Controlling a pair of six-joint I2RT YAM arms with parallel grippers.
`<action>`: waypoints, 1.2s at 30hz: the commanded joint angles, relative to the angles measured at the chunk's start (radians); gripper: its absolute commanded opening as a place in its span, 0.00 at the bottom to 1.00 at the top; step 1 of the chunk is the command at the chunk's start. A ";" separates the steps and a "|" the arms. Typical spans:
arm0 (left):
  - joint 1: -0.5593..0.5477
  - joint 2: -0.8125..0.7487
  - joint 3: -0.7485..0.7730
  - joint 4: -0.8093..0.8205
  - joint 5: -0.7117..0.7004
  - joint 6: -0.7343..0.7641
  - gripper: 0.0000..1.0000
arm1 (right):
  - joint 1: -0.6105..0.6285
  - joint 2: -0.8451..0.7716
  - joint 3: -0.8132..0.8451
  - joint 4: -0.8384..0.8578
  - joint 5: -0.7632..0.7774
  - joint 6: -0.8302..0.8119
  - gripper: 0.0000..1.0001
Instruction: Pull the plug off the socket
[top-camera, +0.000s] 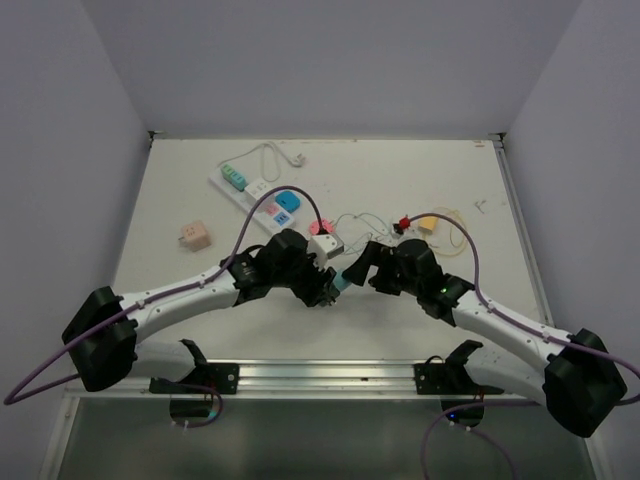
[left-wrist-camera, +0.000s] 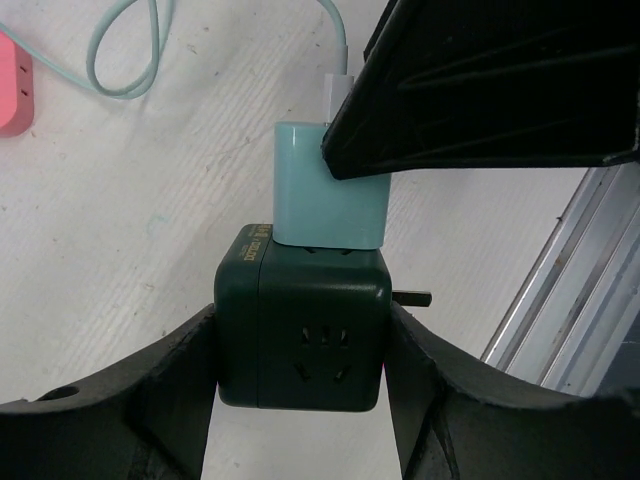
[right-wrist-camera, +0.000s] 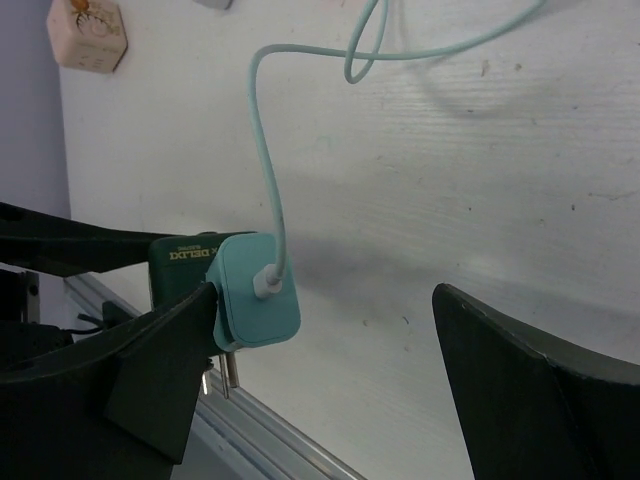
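Observation:
A long white power strip (top-camera: 262, 192) with coloured outlet faces lies at the back left, away from both grippers. My left gripper (top-camera: 322, 285) (left-wrist-camera: 300, 320) is shut on the socket, a dark green cube adapter (left-wrist-camera: 300, 335). A teal plug (left-wrist-camera: 325, 190) with a teal cable sits flush on the cube's top face, and shows in the right wrist view (right-wrist-camera: 255, 290). My right gripper (top-camera: 365, 262) (right-wrist-camera: 322, 300) is open. One of its fingers (right-wrist-camera: 150, 350) lies against the teal plug's side; the other stands well apart.
A pink cube adapter (top-camera: 192, 236) (right-wrist-camera: 88, 30) sits at the left. A small yellow item with a yellow cable (top-camera: 432, 222) lies right of centre. A metal rail (top-camera: 330, 375) (left-wrist-camera: 570, 290) runs along the near edge. Walls close the table on three sides.

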 joint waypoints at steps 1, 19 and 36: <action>0.005 -0.079 -0.054 0.181 -0.032 -0.152 0.00 | -0.002 0.024 0.021 0.121 -0.073 0.037 0.92; 0.002 -0.101 -0.103 0.346 -0.081 -0.322 0.00 | 0.004 0.129 0.036 0.278 -0.142 0.076 0.33; -0.001 -0.098 -0.250 0.306 0.046 -0.454 0.00 | -0.002 0.149 0.171 0.221 0.106 -0.059 0.00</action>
